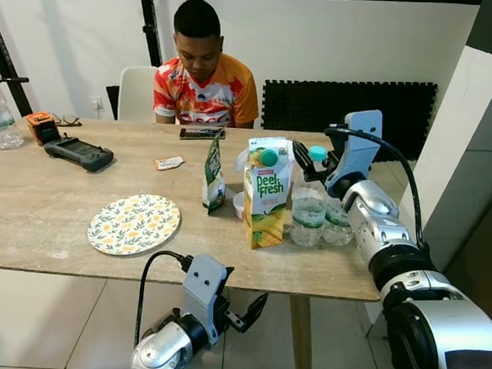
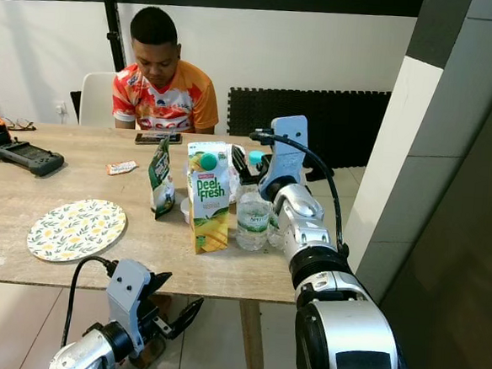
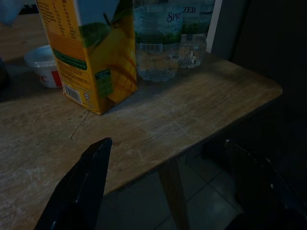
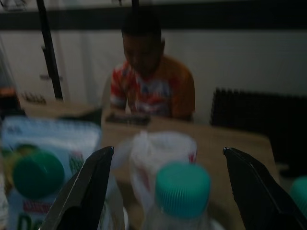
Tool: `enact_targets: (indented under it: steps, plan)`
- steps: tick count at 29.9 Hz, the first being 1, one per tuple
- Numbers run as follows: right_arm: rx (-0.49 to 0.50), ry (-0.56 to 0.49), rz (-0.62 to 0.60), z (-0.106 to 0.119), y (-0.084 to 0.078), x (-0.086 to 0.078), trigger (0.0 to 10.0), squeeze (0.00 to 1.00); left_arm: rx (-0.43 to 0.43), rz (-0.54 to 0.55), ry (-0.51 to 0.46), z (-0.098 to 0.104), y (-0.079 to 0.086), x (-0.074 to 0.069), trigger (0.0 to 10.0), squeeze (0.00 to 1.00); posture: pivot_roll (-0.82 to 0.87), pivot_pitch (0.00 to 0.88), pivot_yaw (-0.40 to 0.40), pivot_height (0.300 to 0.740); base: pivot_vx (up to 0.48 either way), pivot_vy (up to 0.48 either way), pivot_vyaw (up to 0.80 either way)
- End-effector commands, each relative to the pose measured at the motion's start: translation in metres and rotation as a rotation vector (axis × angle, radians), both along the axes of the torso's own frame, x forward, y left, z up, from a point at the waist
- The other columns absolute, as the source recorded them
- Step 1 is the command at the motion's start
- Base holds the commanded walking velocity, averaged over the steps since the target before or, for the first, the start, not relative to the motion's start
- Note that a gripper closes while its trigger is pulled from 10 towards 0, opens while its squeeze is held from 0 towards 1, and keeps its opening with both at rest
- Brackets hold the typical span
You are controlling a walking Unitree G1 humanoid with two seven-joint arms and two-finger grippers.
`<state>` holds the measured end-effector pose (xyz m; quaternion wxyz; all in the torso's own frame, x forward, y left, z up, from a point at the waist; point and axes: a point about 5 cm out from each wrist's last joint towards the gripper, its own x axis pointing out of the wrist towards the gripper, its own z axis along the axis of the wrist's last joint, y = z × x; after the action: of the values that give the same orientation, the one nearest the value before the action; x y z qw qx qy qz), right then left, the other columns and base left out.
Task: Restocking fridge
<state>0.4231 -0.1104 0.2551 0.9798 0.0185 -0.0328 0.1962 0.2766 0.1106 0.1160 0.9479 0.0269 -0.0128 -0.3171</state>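
Your right gripper (image 1: 309,155) hangs above the table (image 1: 58,214), its two black fingers spread wide and holding nothing. It sits just over the teal cap of the nearer water bottle (image 1: 308,207), lined up, by the look of it, for a grasp from the top. A second bottle (image 1: 338,220) stands just beside the first, on the right arm's side.

Your left gripper (image 1: 241,312) is low, below the table's front edge, jaws also apart and empty. It seems to be waiting.

The fridge goods cluster near the table's right end. A juice carton (image 1: 266,194), closed with a green cap, stands upright, just left of the bottles. Both bottles are capped and look full of clear water. A small white tub (image 3: 43,72) sits behind the carton; its contents are hidden. A green pouch (image 1: 213,178) stands upright to the left.

A patterned plate (image 1: 133,223) lies further left. A person (image 1: 205,72) sits across the table.
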Motion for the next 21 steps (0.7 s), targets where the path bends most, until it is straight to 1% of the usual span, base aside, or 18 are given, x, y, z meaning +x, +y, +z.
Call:
enact_targets:
  steps: [1, 3, 5, 10, 11, 13, 14, 16, 17, 19, 21]
  plan:
    - [-0.035, 0.038, 0.005, -0.002, 0.002, 0.001, 10.0, 0.00, 0.000, -0.007, 0.003, 0.003, 0.001, 0.001, 10.0, 0.00, 0.02, 0.119, 0.020, 0.740, 0.000, 0.000, 0.00]
    - [-0.025, 0.047, -0.013, 0.000, 0.001, 0.002, 10.0, 0.00, -0.018, -0.022, -0.007, 0.010, -0.003, 0.002, 10.0, 0.00, 0.02, 0.127, 0.019, 0.740, 0.000, 0.000, 0.00]
    - [-0.015, 0.046, -0.026, 0.003, 0.001, 0.002, 10.0, 0.00, -0.019, -0.034, -0.016, 0.013, -0.006, 0.002, 10.0, 0.00, 0.03, 0.131, 0.018, 0.740, 0.000, 0.000, 0.00]
    - [0.002, 0.042, -0.039, 0.007, -0.001, 0.003, 10.0, 0.00, -0.015, -0.042, -0.026, 0.015, -0.007, 0.001, 10.0, 0.00, 0.02, 0.126, 0.010, 0.740, 0.000, 0.000, 0.00]
    - [-0.001, 0.044, -0.039, 0.007, -0.002, 0.003, 10.0, 0.00, -0.011, -0.044, -0.027, 0.015, -0.007, 0.000, 10.0, 0.00, 0.01, 0.124, -0.002, 0.740, 0.000, 0.000, 0.00]
    - [-0.004, 0.045, -0.039, 0.007, -0.002, 0.003, 10.0, 0.00, -0.008, -0.046, -0.028, 0.015, -0.007, 0.000, 10.0, 0.00, 0.01, 0.124, -0.002, 0.740, 0.000, 0.000, 0.00]
    - [-0.012, 0.042, -0.038, 0.008, -0.003, 0.003, 10.0, 0.00, 0.000, -0.052, -0.031, 0.015, -0.008, 0.000, 10.0, 0.00, 0.02, 0.103, -0.007, 0.740, 0.000, 0.000, 0.00]
    - [-0.018, 0.041, -0.037, 0.008, -0.004, 0.003, 10.0, 0.00, 0.006, -0.056, -0.034, 0.015, -0.008, -0.001, 10.0, 0.00, 0.02, 0.103, -0.007, 0.740, 0.000, 0.000, 0.00]
    - [-0.021, 0.039, -0.044, 0.011, -0.007, 0.004, 10.0, 0.00, 0.009, -0.060, -0.037, 0.016, -0.008, -0.001, 10.0, 0.00, 0.00, 0.077, -0.013, 0.740, 0.000, 0.000, 0.00]
    - [-0.023, 0.040, -0.046, 0.012, -0.008, 0.004, 10.0, 0.00, 0.004, -0.058, -0.035, 0.016, -0.009, -0.001, 10.0, 0.00, 0.00, 0.077, -0.013, 0.740, 0.000, 0.000, 0.00]
    - [-0.058, 0.051, -0.057, 0.012, -0.010, 0.004, 10.0, 0.00, 0.002, -0.059, -0.039, 0.018, -0.011, 0.000, 10.0, 0.00, 0.01, 0.074, -0.017, 0.740, 0.000, 0.000, 0.00]
